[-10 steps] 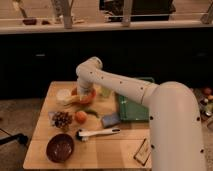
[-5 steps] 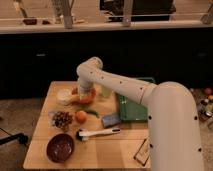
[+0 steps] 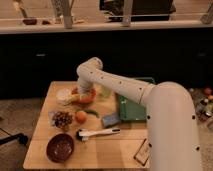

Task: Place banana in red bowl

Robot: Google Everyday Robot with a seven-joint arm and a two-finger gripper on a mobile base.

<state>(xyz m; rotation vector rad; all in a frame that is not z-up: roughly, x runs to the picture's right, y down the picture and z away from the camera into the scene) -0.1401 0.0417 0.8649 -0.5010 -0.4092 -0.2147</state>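
1. The pincer (image 3: 81,93) is sitting at the end of the white arm (image 3: 120,85), left of the frame's centre, low over the far part of the worktop (image 3: 107,152); I cannot tell how far it is open or whether it is gripping anything.
2. The banana (image 3: 67,99) is showing as a pale yellow shape just left of the pincer, beside an orange-coloured dish (image 3: 89,95) that is lying right under the arm's tip.
3. The red bowl (image 3: 60,148) is resting near the lower left corner of the worktop, well apart from the banana.
4. An orange fruit (image 3: 81,116) is lying between the two, with a pile of dark snacks (image 3: 62,119) just to its left.
5. A white-handled brush (image 3: 98,132) is lying below the fruit.
6. A green tray (image 3: 131,106) is occupying the worktop's right side, partly behind the arm.
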